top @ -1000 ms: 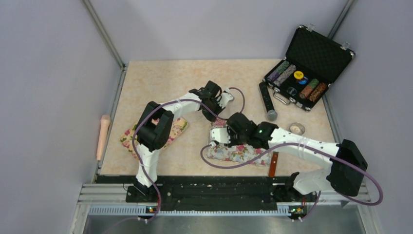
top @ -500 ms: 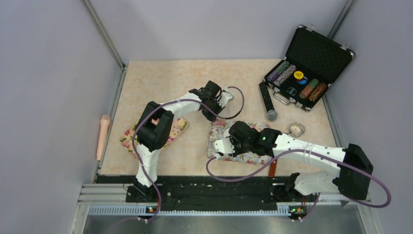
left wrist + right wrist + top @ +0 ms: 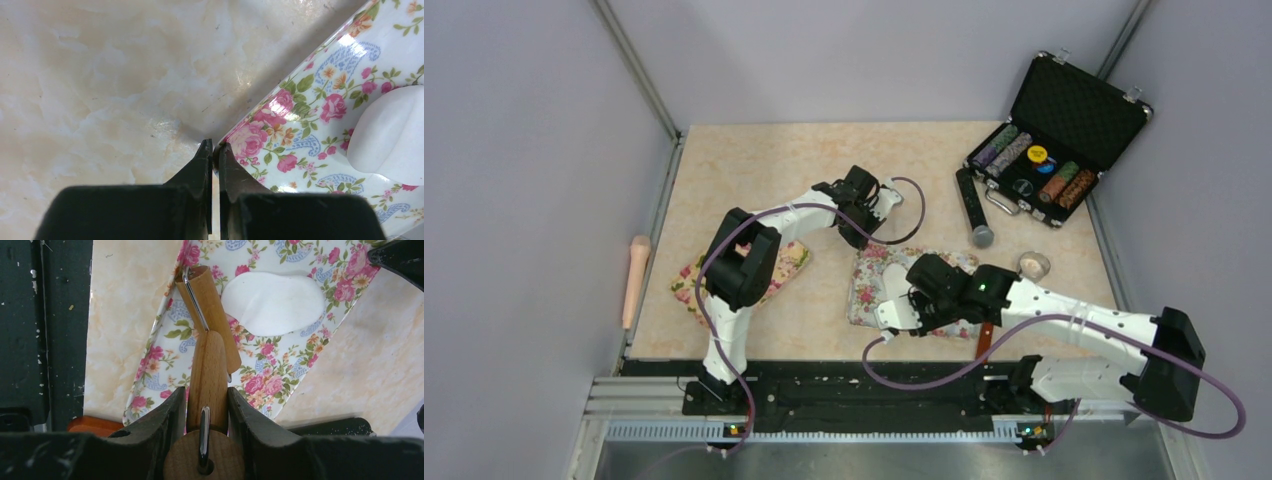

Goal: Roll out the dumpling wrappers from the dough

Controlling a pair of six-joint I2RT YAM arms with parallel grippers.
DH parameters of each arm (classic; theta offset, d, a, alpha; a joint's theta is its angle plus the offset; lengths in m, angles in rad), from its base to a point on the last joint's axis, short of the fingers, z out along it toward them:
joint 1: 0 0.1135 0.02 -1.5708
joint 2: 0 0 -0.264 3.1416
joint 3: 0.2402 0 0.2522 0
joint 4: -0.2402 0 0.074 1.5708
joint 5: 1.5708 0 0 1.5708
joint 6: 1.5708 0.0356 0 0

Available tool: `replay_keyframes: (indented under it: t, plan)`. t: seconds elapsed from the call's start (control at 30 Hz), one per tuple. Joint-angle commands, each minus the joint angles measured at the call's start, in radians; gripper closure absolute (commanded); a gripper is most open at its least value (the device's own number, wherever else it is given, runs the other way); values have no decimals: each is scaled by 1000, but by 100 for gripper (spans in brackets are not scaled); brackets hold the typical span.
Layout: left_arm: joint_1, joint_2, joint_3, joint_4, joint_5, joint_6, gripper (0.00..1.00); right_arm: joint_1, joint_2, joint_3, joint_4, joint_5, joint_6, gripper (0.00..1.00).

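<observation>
Right gripper [image 3: 206,396] low around wooden roller [image 3: 207,360]

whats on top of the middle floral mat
A flattened white dough piece and, beside it, the wooden roller held in the right gripper. The gripper hides the mat's near part.

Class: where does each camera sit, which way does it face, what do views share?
Top: fixed overhead, looking down on the table; left arm and right arm show.
Left wrist: looks down past the shut left hand at the mat edge.
Right wrist: looks along the right hand, gripping the roller, toward the dough.
Shared: both wrist views show mat and dough.
</observation>
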Motion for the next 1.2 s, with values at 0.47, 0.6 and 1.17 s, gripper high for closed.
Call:
replay_keyframes:
  t: [0.47, 0.6, 1.17]
  plan:
    - [13, -1, -15, 87, -224, -210, 100, -135, 112, 113, 462, 266, 159, 100]
    - [13, -8, -33, 100, -255, -250, 100, -133, 192, 67, 508, 285, 170, 100]
    - [27, -18, -63, 120, -340, -361, 100, -41, 277, 4, 181, 138, 185, 100]
